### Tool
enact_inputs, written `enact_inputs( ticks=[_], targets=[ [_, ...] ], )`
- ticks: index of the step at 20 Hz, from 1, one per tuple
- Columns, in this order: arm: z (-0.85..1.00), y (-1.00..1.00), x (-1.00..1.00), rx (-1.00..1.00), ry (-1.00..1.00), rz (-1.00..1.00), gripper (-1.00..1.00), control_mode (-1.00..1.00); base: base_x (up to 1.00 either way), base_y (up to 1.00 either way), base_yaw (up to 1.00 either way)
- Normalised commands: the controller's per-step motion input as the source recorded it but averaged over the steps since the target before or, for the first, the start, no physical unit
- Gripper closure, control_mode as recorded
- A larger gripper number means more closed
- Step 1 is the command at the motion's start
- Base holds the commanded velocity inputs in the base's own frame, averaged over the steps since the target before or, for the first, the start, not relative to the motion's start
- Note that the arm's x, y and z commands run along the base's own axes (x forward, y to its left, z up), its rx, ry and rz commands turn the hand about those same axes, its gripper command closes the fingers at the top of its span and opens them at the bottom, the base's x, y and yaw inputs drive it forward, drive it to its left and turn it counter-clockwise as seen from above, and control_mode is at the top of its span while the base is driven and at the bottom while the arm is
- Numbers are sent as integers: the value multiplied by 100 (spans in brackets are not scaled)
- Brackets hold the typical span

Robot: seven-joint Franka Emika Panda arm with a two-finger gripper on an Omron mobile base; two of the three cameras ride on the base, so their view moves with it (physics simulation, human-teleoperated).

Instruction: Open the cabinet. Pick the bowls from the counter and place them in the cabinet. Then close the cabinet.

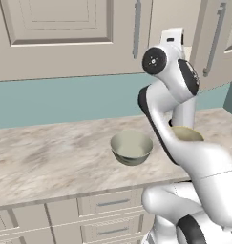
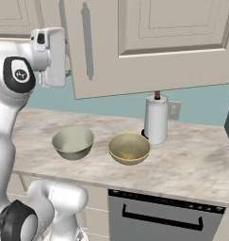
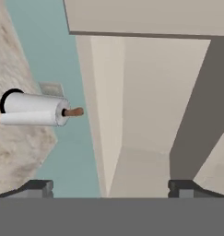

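Partly my arm covers the tan-yellow bowl (image 1: 186, 134) in the left base view. Jaws (image 3: 111, 186) stand wide and hold nothing, pointing into the cabinet (image 3: 145, 115). Both bowls rest on the surface (image 2: 191, 160), the greyish-white bowl (image 2: 73, 142) at nine o'clock of the tan one.

Kitchen: counter (image 2: 191, 164), cabinet (image 2: 149, 42), drawers (image 1: 108, 202).

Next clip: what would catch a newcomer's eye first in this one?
The white arm is raised high, its pincer open and facing the beige cabinet, whose door appears swung out over the counter. Two bowls wait side by side near the counter's front edge: the greyish-white bowl nearer the arm and the tan-yellow bowl beside it. A paper towel roll stands upright just behind the tan-yellow bowl, by the teal wall.
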Motion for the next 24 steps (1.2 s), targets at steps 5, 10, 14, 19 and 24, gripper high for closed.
enact_inputs(
  ticks=[5,10,14,19,24],
  targets=[
    [0,-40,11,-4,9,-11,-100,-100,0,0,0],
    [0,-58,-76,-6,0,-16,-100,-100,0,0,0],
    [0,-87,-100,-2,-9,-22,-100,-100,0,0,0],
    [0,-100,-94,0,-3,-23,-100,-100,0,0,0],
    [-9,-100,-84,0,0,-24,-100,-100,0,0,0]
  ],
)
